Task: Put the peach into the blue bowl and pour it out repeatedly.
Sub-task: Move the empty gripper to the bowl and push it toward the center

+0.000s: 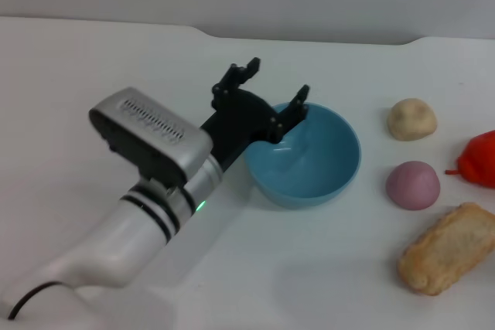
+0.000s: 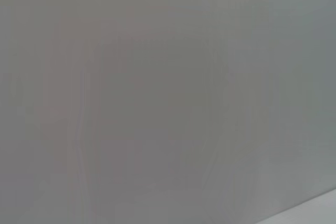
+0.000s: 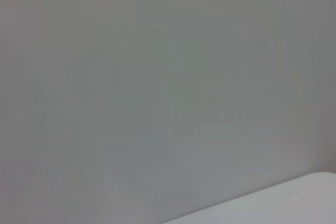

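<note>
Beside the blue bowl, the left gripper gapes; the peach lies well apart.

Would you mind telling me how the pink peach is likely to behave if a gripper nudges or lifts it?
The peach looks round and smooth, so a sideways nudge would probably send it rolling across the table. Its matte skin suggests a fair grip rather than a slippery one. Being smaller than the blue bowl, it should drop in easily.

white table | blue bowl | peach | beige lump | bread | red item
</note>
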You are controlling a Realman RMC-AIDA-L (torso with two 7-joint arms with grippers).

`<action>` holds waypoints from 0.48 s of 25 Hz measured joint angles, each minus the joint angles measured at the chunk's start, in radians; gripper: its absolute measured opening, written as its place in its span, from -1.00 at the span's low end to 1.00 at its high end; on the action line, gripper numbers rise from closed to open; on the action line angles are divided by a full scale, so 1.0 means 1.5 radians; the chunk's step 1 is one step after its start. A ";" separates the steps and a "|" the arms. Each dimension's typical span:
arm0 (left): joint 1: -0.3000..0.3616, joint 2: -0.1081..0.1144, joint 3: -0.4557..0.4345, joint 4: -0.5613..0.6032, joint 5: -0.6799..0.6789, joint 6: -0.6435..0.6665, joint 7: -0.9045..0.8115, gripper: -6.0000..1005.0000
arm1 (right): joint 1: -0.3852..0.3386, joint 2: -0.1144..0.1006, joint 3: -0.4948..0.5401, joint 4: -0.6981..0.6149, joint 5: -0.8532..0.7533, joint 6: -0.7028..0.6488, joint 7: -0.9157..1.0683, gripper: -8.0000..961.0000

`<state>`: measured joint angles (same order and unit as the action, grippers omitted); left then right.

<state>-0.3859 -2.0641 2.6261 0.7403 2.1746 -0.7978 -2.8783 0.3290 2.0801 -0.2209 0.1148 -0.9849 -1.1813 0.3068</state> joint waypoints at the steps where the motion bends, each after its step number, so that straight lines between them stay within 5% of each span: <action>1: 0.000 0.000 0.000 0.000 0.000 0.000 0.000 0.61 | 0.000 0.000 0.000 0.000 0.000 0.000 0.000 0.64; 7: -0.006 0.012 -0.114 0.121 0.011 0.240 0.004 0.61 | -0.001 0.000 0.000 0.002 0.000 0.000 0.000 0.64; 12: -0.021 0.015 -0.267 0.218 0.069 0.540 0.016 0.60 | -0.004 0.001 0.000 0.004 0.000 0.000 0.000 0.64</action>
<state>-0.4168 -2.0411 2.2262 1.0671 2.2782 0.0118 -2.8543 0.3231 2.0813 -0.2208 0.1210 -0.9848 -1.1813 0.3069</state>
